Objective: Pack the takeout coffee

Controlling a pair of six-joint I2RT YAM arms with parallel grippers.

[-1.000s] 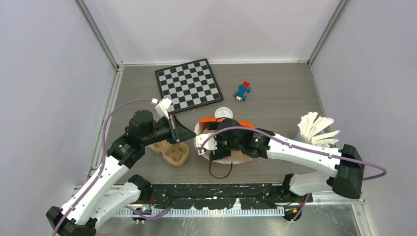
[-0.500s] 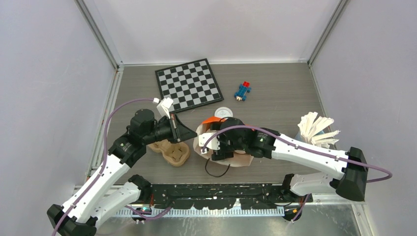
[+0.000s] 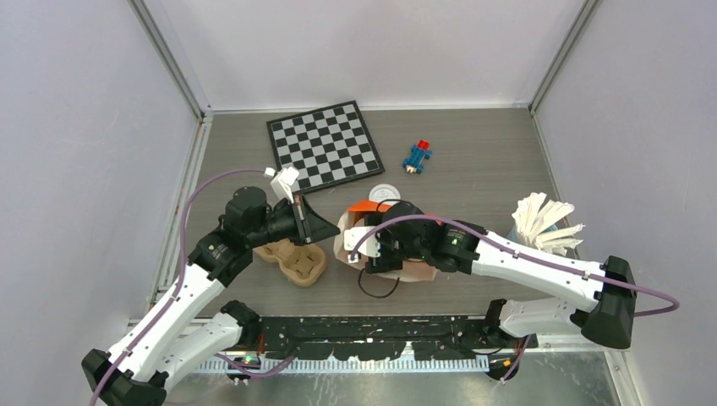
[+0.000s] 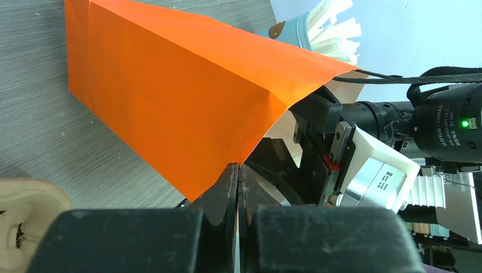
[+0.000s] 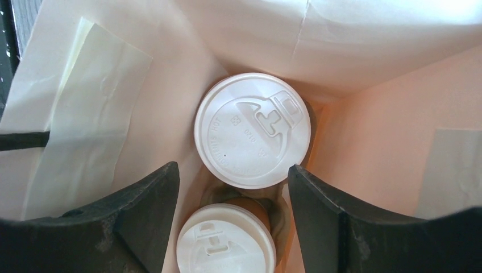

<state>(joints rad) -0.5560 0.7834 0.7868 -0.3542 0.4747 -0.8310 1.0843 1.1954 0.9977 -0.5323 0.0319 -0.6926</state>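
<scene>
An orange paper bag (image 3: 363, 206) with a white inside stands open at the table's middle. My left gripper (image 4: 237, 170) is shut on the bag's orange edge (image 4: 182, 102) and holds the mouth open; it also shows in the top view (image 3: 314, 228). My right gripper (image 5: 232, 170) is open and empty inside the bag, above two takeout coffee cups with white lids (image 5: 253, 129) (image 5: 224, 242). The cups sit side by side in a tan holder at the bag's bottom. A third white-lidded cup (image 3: 385, 194) stands on the table just behind the bag.
A tan pulp cup tray (image 3: 298, 260) lies under my left wrist. A chessboard (image 3: 325, 145) and a small blue-and-red toy (image 3: 417, 156) lie farther back. A pale blue tumbler of white napkins (image 3: 541, 222) stands at the right. The bag's black handle loop (image 3: 378, 293) hangs toward the near edge.
My right gripper has shifted slightly right inside the bag, and the bag and its handle loop moved a little with it. My left gripper keeps its hold on the edge.
</scene>
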